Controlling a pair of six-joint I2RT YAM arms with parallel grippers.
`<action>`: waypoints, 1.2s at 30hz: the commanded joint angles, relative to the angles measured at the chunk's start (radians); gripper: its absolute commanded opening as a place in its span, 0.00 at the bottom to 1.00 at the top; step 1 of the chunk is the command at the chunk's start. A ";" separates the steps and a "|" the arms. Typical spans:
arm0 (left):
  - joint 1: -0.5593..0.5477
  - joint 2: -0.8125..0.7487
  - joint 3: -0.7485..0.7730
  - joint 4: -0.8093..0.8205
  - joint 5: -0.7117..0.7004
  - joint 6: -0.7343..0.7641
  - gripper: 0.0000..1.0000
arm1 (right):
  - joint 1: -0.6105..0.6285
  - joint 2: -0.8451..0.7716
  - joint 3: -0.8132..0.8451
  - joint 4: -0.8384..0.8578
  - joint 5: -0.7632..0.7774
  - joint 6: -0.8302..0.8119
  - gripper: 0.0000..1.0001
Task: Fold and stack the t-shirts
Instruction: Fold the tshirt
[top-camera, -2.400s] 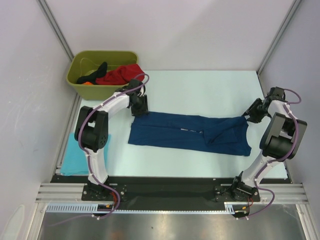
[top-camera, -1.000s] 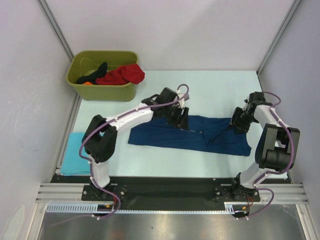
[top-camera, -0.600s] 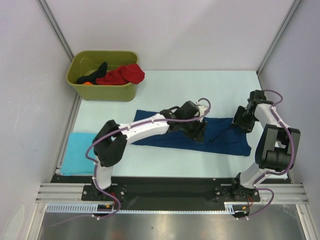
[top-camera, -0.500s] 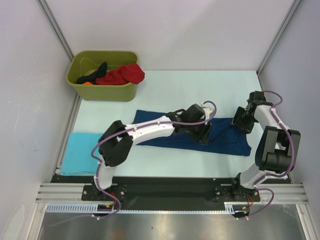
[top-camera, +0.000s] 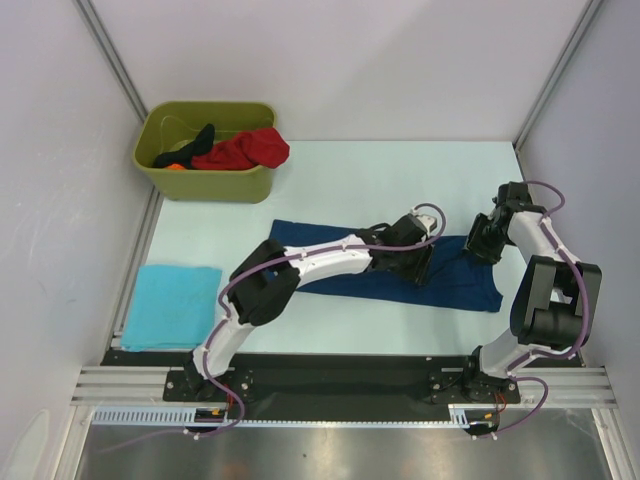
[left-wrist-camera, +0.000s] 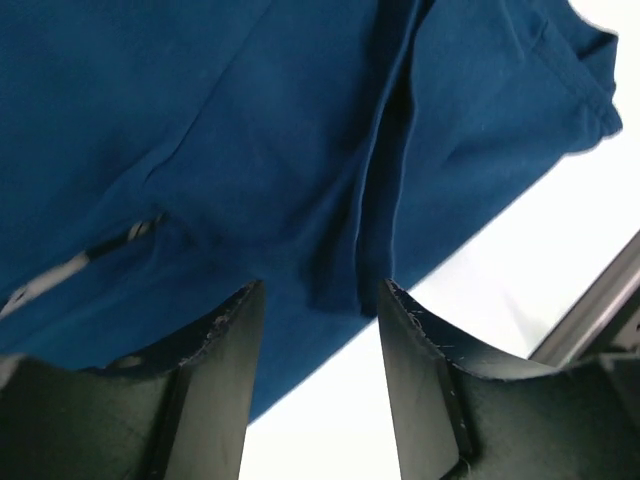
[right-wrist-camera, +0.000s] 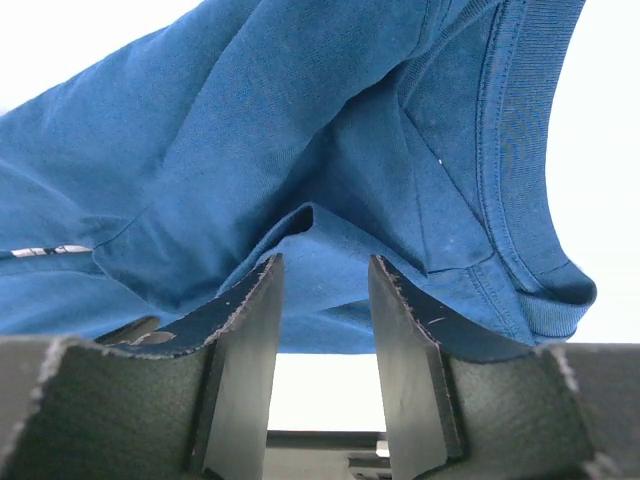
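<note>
The turquoise t-shirt (top-camera: 170, 305) is the nearest of the t-shirts. It is folded into a flat rectangle and lies on the table (top-camera: 400, 180), well to the left of the navy t-shirt (top-camera: 460, 280) and a little nearer than it.

The navy t-shirt is spread as a long band across the middle of the table, its length running left to right.

The left gripper (top-camera: 418, 265) is reached far across, over the right-hand half of the navy t-shirt. In the left wrist view its fingers (left-wrist-camera: 210, 380) stand moderately apart around the gripper's midpoint (left-wrist-camera: 320, 290), with nothing clamped between them. A long crease of the navy t-shirt (left-wrist-camera: 250, 130) runs past the gap, and a sliver of pale print shows at the left.

The right gripper (top-camera: 480, 240) is at the far right corner of the navy t-shirt. In the right wrist view (right-wrist-camera: 325, 262) the jaws are parted about as wide. A raised fold of the navy t-shirt (right-wrist-camera: 250, 130) sits right at the fingertips, and the ribbed collar lies just to the right. The fold is not yet pinched.

Beyond the left end of the navy t-shirt, only a little apart from it, stands the olive bin (top-camera: 205, 185). A red t-shirt (top-camera: 245, 150) spills over its right rim, and a black t-shirt (top-camera: 200, 138) lies inside.
</note>
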 joint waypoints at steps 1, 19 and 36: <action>-0.015 0.043 0.087 0.008 -0.022 -0.042 0.53 | 0.005 -0.009 0.022 0.015 -0.004 0.000 0.45; -0.032 0.062 0.116 0.008 0.029 -0.033 0.43 | -0.005 0.058 0.022 0.059 -0.052 -0.004 0.43; -0.032 0.074 0.158 -0.092 0.046 0.036 0.50 | -0.008 0.086 0.050 0.035 0.023 -0.020 0.48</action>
